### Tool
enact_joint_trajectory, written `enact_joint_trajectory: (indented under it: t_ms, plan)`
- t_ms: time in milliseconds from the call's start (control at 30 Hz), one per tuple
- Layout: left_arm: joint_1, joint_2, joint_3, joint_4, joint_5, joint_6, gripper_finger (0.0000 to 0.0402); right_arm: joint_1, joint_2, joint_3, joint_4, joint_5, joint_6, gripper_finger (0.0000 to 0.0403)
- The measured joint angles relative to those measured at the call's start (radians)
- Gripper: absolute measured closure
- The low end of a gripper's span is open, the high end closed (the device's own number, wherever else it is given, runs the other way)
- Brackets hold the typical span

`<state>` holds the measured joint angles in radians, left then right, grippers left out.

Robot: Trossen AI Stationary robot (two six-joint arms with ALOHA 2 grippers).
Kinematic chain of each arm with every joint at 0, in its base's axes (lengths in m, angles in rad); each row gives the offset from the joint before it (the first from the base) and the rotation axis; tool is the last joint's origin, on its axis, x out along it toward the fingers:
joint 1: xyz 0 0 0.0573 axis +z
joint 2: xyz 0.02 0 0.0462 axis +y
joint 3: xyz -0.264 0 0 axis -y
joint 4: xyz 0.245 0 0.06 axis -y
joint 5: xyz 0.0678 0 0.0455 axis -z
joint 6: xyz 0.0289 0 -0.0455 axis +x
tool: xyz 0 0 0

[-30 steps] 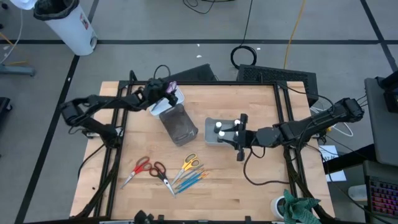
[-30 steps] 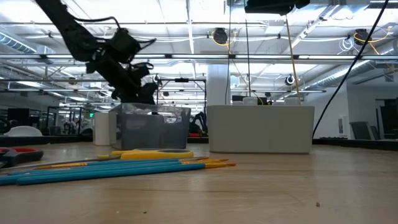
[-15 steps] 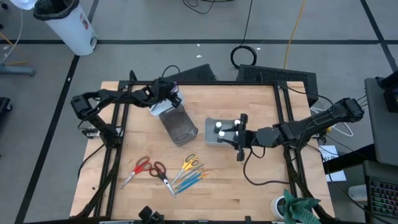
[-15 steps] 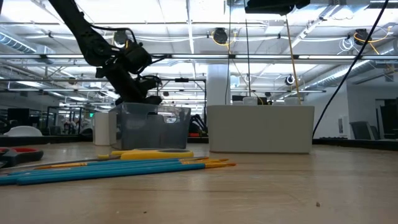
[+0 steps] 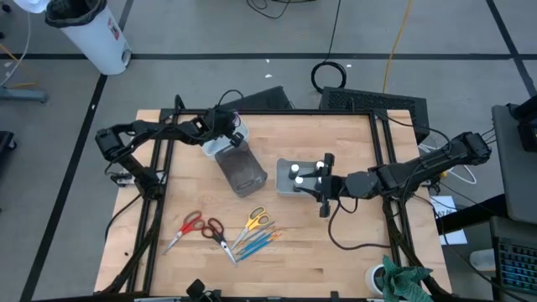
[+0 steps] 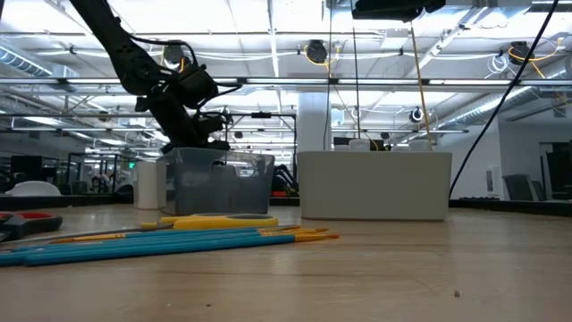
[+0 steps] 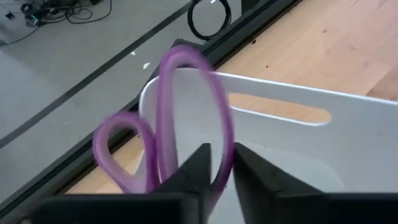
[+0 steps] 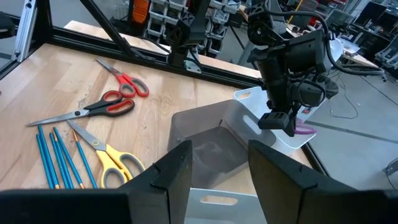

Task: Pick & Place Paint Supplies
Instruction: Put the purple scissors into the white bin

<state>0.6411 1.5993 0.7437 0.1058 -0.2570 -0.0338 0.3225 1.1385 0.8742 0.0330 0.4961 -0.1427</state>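
Observation:
Purple-handled scissors (image 7: 168,118) stand handles-up over a small white bin (image 7: 280,124) at the table's far left, with my left gripper (image 7: 217,155) shut on them; the blades are hidden. My right gripper (image 5: 318,182) waits open beside a second white bin (image 5: 285,180) that holds a few white-capped bottles (image 5: 295,173). On the near part of the table lie red scissors (image 5: 190,226), a second red pair (image 5: 216,233), yellow scissors (image 5: 254,221) and blue and teal brushes (image 5: 256,243). My left gripper pinches one purple handle loop (image 7: 219,134) between its two fingers, on the loop's band. The fingers come from above, slanting down from the table's left (image 8: 283,121). The scissors hang handles-up over the white bin; what the blades rest on is hidden.
A grey translucent bin (image 5: 242,168) stands between the two white bins. Black frame rails (image 5: 159,184) run along the table's sides. Bare wood lies at the near right (image 5: 352,252). A white drum (image 5: 92,33) stands on the floor beyond the table.
My left gripper has gone a little down, over the small white bin, with the purple scissors at its fingers. The right arm has kept still.

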Motion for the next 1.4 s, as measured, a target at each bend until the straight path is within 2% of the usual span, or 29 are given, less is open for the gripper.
enact_joint_trajectory:
  t_ms: [100, 300, 500, 933, 1100, 1400]
  plan:
    - [0.0, 0.0, 0.0, -0.002, 0.043, 0.015, 0.0385, 0.0, 0.0, 0.0, 0.0, 0.0, 0.0, 0.0257]
    - [-0.003, 0.0, 0.0, -0.008, 0.057, 0.005, 0.037, 0.0, 0.0, 0.0, 0.0, 0.0, 0.0, 0.0257]
    - [-0.009, -0.025, 0.0, -0.04, 0.109, 0.044, 0.0387, 0.0, 0.0, 0.0, 0.0, 0.0, 0.0, 0.0257]
    - [-0.027, -0.114, -0.001, -0.111, 0.154, 0.255, 0.0386, 0.0, 0.0, 0.0, 0.0, 0.0, -0.004, 0.0257]
    - [-0.03, -0.14, -0.001, -0.207, 0.168, 0.339, 0.0379, 0.0, 0.0, 0.0, 0.0, 0.0, -0.004, 0.0257]
    - [-0.03, -0.142, 0.0, -0.297, 0.189, 0.313, 0.0386, 0.0, 0.0, 0.0, 0.0, 0.0, -0.011, 0.0257]
